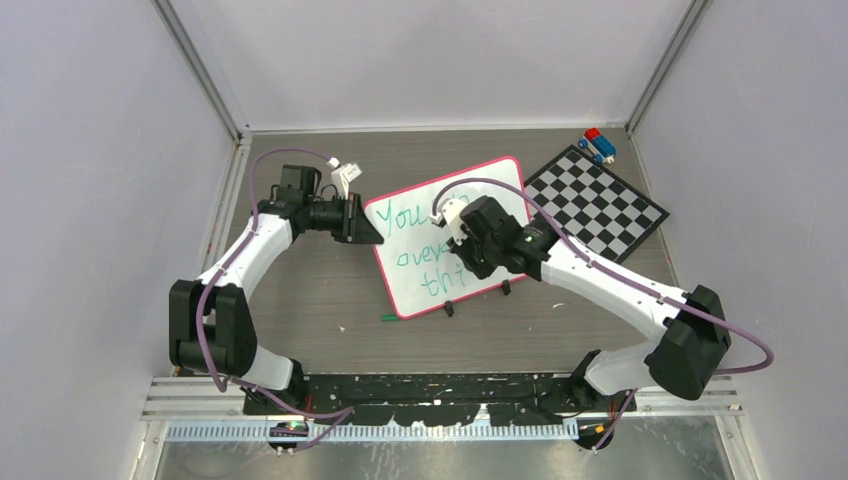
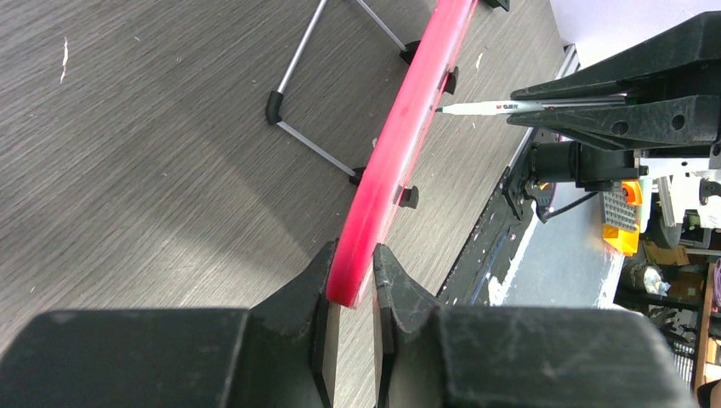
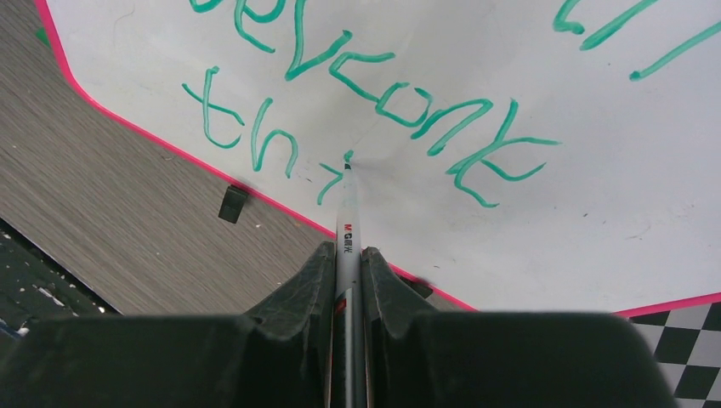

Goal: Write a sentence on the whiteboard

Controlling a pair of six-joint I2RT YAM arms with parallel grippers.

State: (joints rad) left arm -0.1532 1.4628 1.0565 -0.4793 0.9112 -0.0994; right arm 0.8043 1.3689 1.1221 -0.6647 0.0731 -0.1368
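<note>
The whiteboard [image 1: 405, 295] sits mid-table, its pink rim pinched tight by the left gripper [image 2: 350, 272]; the right gripper [image 3: 347, 255] is clamped on the marker [image 3: 347, 212], tip at the sentence's [image 3: 374, 61] third line; I'd say the last word needs finishing, with light, steady strokes.

The checkered board [image 1: 598, 205] lies right of the whiteboard [image 1: 410, 292].

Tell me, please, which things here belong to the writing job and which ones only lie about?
Belonging to the job:
- whiteboard, its edge clamped by the left gripper
- green sentence
- marker, held by the right gripper, tip at the board

Lying about:
- checkered board
- small red and blue object beside it
- small green piece near the whiteboard's corner
</note>
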